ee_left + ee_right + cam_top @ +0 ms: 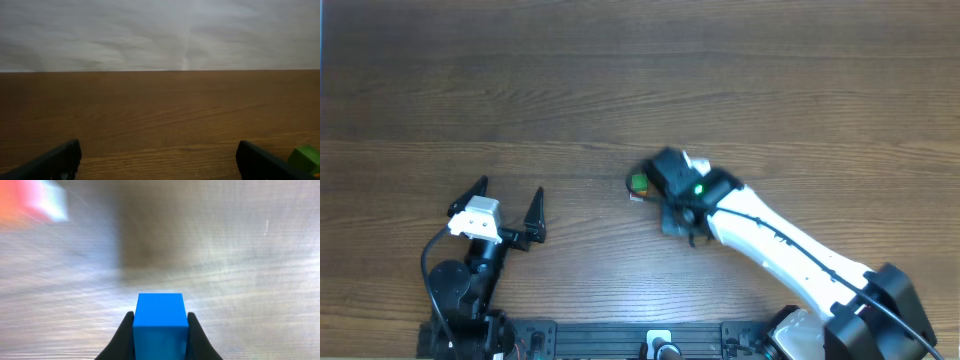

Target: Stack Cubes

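Observation:
My right gripper [160, 319] is shut on a blue cube [160, 316], held a little above the wooden table. A blurred red cube [29, 199] lies farther off in the right wrist view. From above, the right arm [760, 225] reaches to the table's middle, and a green cube [639, 183] sits just left of its wrist, with a sliver of orange-red at its edge. The same green cube [306, 159] peeks in beside one finger in the left wrist view. My left gripper [511, 187] rests open and empty at the front left, well apart from the cubes.
Bare wooden table [640, 80] stretches across the far half and both sides. A pale wall [160, 30] rises behind the table's far edge.

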You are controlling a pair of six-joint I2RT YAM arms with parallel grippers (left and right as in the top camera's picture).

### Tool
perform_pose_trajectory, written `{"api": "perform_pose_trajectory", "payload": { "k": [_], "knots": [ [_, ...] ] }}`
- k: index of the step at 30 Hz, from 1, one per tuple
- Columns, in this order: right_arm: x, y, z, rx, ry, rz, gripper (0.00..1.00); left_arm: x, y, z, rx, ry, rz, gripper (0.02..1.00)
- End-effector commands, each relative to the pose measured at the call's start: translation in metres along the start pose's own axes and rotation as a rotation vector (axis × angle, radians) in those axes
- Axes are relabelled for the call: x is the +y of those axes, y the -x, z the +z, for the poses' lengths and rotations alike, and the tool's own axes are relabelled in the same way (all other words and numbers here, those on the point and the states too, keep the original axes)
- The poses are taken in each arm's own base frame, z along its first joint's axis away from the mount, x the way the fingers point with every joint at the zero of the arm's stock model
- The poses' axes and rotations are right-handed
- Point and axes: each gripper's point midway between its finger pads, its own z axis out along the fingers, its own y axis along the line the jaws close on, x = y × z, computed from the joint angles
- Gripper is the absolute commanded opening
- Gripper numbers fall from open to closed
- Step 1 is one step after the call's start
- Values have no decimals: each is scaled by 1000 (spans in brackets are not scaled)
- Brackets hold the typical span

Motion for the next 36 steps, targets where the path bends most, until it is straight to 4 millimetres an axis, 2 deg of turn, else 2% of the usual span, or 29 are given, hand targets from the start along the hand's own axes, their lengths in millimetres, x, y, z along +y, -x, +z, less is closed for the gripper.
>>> {"api": "perform_pose_trajectory", "payload": {
  "k": [1, 4, 7, 17, 21, 36],
  "knots": [
    [21, 59, -52, -154, 48, -28, 12, 0, -1, 0, -2, -1, 14, 1000],
    [33, 78, -71, -167, 52, -27, 12, 0, -1, 0, -2, -1, 15, 1000],
    [43, 86, -75, -137, 33, -40, 9, 0, -1, 0, -2, -1, 14, 1000],
    [68, 75, -46, -27, 12, -112, 9, 0, -1, 0, -2, -1, 15, 1000],
    [72, 71, -38, -4, 7, -127, 12, 0, -1, 0, -2, -1, 15, 1000],
    [85, 66, -34, 12, 47, -162, 12, 0, -1, 0, -2, -1, 15, 1000]
  ]
}}
